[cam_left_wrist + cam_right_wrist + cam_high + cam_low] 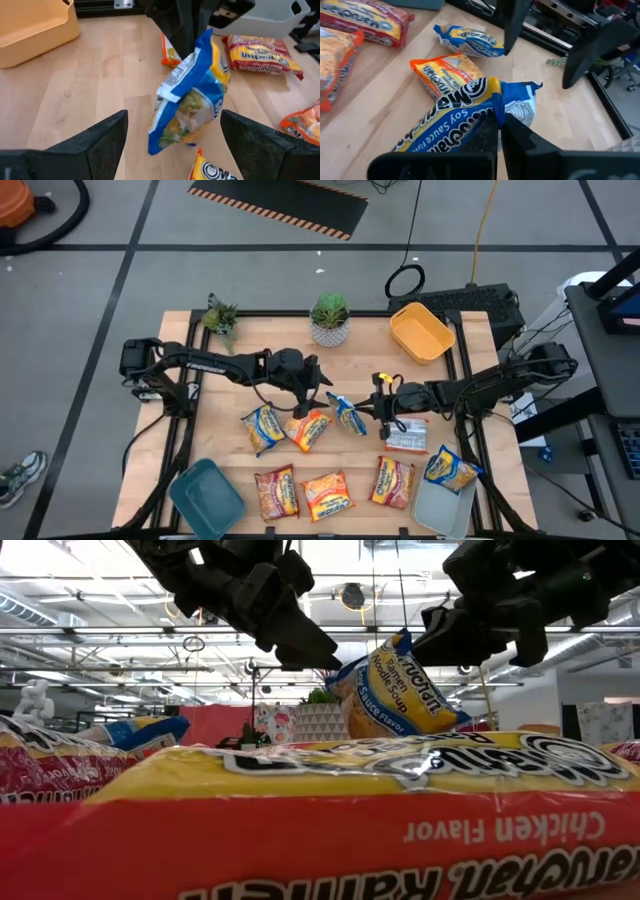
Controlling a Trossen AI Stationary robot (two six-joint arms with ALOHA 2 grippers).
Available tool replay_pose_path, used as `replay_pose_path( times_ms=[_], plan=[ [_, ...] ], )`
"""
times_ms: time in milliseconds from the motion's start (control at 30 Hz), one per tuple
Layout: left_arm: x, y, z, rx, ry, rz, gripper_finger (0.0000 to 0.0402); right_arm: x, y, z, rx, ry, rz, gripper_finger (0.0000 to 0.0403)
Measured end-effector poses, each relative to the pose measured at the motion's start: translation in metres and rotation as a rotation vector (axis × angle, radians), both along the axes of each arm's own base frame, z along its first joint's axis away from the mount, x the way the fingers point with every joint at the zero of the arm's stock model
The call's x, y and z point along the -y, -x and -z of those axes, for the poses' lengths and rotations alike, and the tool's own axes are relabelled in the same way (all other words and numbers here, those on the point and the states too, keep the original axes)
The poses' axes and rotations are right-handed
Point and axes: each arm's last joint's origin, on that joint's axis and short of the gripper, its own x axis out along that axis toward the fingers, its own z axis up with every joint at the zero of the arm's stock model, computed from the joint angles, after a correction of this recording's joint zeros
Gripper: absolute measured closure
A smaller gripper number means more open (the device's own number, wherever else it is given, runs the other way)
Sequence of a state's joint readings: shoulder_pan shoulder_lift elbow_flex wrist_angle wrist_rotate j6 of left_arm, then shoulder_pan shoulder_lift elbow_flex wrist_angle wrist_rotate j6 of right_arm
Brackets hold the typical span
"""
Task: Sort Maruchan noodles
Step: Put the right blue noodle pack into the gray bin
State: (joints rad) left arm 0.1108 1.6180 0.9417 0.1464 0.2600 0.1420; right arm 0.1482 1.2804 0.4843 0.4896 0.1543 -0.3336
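A blue-and-yellow Maruchan noodle packet [395,690] hangs above the middle of the table, and my right gripper [370,410] is shut on it. My left gripper [172,145] is open. Its two fingers [100,145] stand on either side of the hanging packet without touching it. Other packets lie flat on the table: a blue-and-yellow one [262,427], an orange one [308,429], a white-and-red one [406,435], and three in a near row [327,494]. One more blue-and-yellow packet [450,470] lies in the pale bin [437,515]. My right gripper pinches the packet between its two fingers near the blue crimped end [520,107]. The fingers come from the table's right, slanting a little downward. The packet is lifted clear of the table and hangs tilted below the fingers, its free end [170,140] lowest.
A yellow bin [421,332] stands at the far right, a teal bin [206,496] at the near left and the pale bin at the near right. Two potted plants [329,318] [220,317] stand along the far edge.
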Motion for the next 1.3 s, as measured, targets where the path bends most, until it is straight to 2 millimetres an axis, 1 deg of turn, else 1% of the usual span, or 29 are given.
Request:
replay_pose_path(
  times_ms=[100, 333, 433, 600, 833, 933, 1133, 1300],
  plan=[
    [0.000, -0.004, 0.007, -0.003, -0.016, 0.001, 0.0080, 0.000, 0.000, 0.000, 0.000, -0.011, 0.004, 0.0403],
    [-0.002, -0.015, 0.040, -0.076, -0.024, 0.012, 0.0080, 0.000, 0.000, 0.001, -0.010, -0.014, 0.000, 0.0403],
    [-0.002, -0.019, 0.049, -0.065, -0.009, 0.063, 0.0080, 0.000, 0.000, 0.001, -0.010, -0.012, -0.020, 0.0403],
    [0.000, -0.027, 0.058, 0.003, 0.040, 0.159, 0.0080, 0.001, 0.000, 0.001, -0.010, -0.009, -0.019, 0.0403],
    [0.000, -0.028, 0.059, 0.008, 0.053, 0.159, 0.0083, 0.002, 0.000, 0.001, -0.011, -0.009, -0.017, 0.0403],
    [0.002, -0.029, 0.057, 0.028, 0.048, 0.166, 0.0105, 0.002, 0.000, 0.001, -0.010, -0.009, -0.017, 0.0403],
    [0.006, -0.029, 0.057, 0.033, 0.017, 0.194, 0.0179, 0.002, 0.000, 0.001, -0.010, -0.009, -0.016, 0.0403],
    [0.005, -0.029, 0.057, 0.037, 0.000, 0.197, 0.0231, 0.003, 0.000, 0.001, -0.009, 0.010, 0.015, 0.0400]
  ],
)
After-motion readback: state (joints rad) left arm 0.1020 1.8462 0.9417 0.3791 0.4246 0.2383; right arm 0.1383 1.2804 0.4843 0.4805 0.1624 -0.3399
